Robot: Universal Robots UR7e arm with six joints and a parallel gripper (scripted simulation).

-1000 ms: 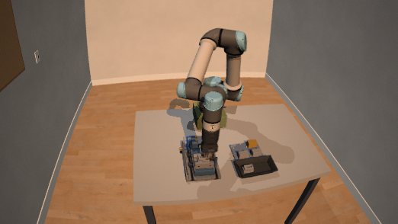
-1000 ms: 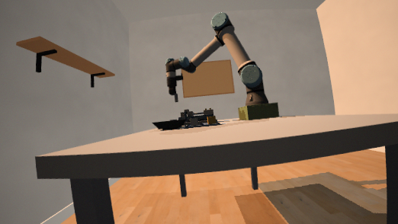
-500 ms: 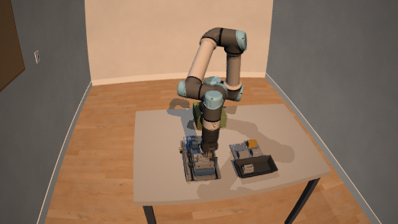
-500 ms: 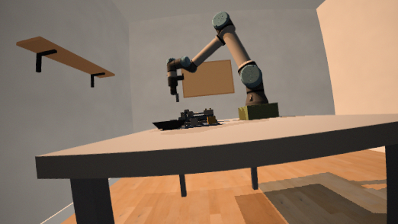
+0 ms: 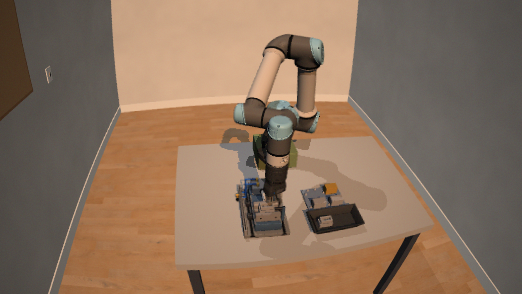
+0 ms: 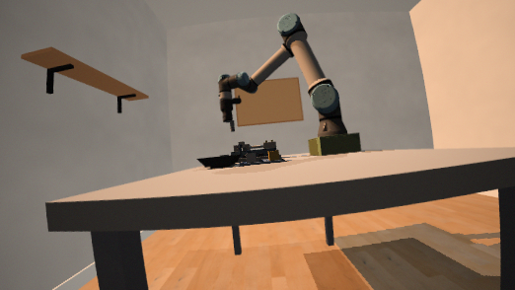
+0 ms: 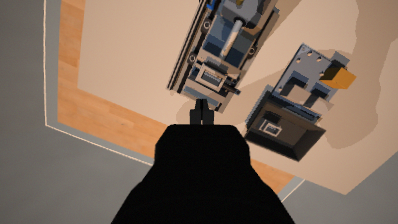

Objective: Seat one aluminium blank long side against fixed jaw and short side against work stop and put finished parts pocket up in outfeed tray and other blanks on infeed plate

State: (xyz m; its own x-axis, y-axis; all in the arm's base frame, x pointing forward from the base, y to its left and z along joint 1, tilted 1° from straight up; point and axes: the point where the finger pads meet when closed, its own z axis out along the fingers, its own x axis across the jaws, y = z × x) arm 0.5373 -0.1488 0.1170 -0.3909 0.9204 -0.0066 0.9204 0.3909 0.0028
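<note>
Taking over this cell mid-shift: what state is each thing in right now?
gripper: shut, empty, in the air above the vise.
vise: pocketed part in its opening; clamping unclear.
outfeed tray: one finished part inside, flat, pocket up.
brass blank: at the infeed plate corner; flatness unclear.

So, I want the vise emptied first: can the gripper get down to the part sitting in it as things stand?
Probably yes. The gripper hangs shut and empty, well above the vise. The part lies exposed from above with nothing over it; the fingers would need opening first.
</note>
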